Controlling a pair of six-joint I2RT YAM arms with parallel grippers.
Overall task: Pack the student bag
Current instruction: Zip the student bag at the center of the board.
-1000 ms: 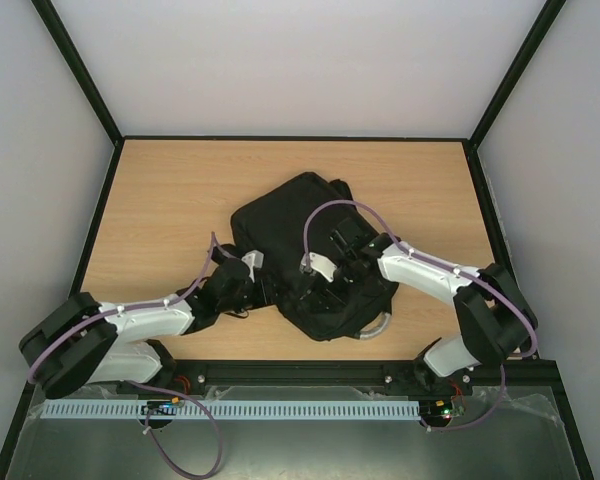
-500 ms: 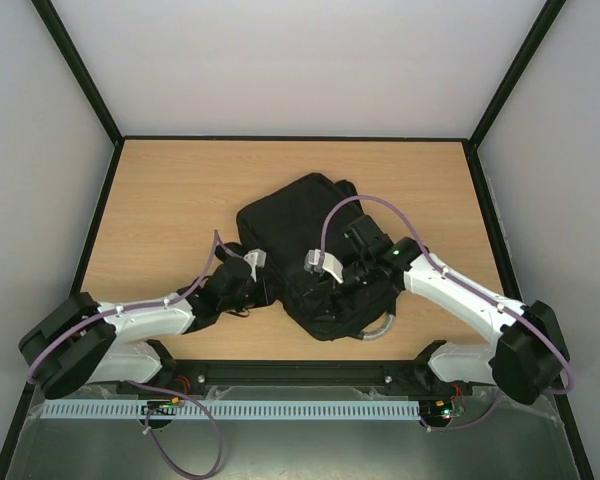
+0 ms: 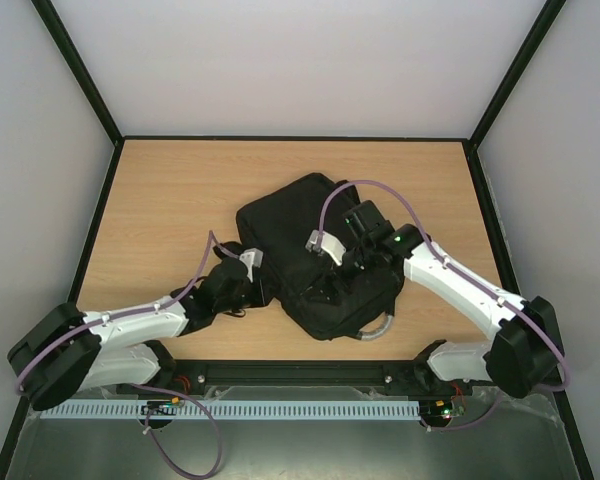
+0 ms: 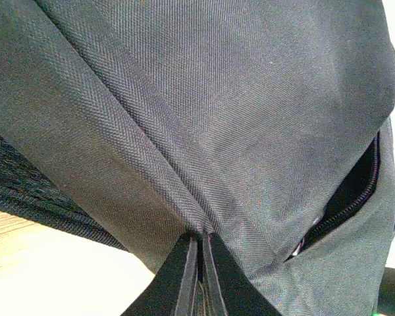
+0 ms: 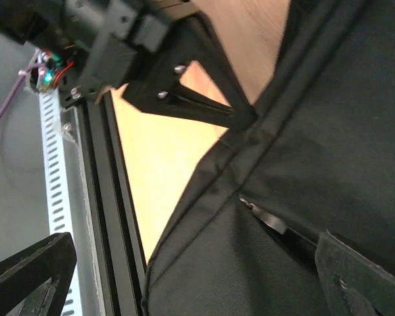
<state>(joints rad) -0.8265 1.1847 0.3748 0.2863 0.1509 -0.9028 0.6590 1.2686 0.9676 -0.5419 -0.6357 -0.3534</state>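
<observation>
Left wrist shows student bag [image 4: 250, 99] fabric pinched between the left jaws.

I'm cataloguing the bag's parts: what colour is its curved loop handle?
The loop handle is grey, on the black student bag; clearest in the top external view.

We can read no text, label, brand, number or sign in any of the views; the student bag [image 3: 290, 215] shows us only plain black woven fabric, with nothing printed or stitched on it that we can make out
</observation>
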